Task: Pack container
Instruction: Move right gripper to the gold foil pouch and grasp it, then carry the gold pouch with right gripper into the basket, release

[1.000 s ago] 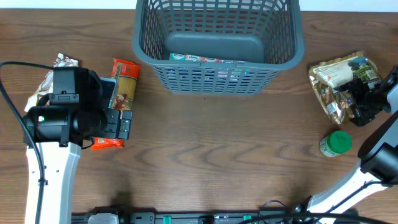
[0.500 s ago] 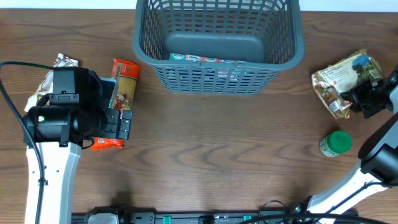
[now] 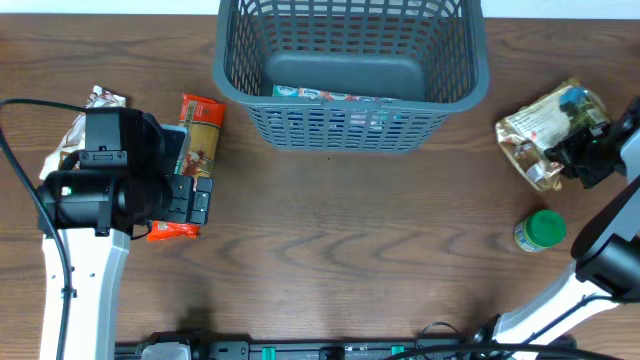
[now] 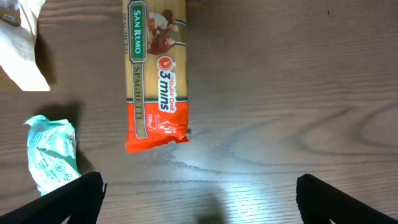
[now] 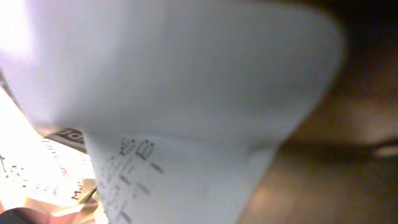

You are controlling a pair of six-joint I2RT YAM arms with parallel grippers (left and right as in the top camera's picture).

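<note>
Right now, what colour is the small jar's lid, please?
The lid is green, clearest in the overhead view.

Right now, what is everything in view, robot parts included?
container: 1, grey-blue, top centre
flat packet: 1, teal-white print, inside container
spaghetti packet: 1, yellow-orange, left of container
white packet: 1, white-brown, far left
small packet: 1, teal-white, beside spaghetti packet
gold bag: 1, gold-brown, right of container
jar: 1, green lid, nearer than gold bag
table: 1, brown wood, under everything
left tool: 1, black, open, by spaghetti packet's orange end
right tool: 1, black, shut on gold bag's right edge
</note>
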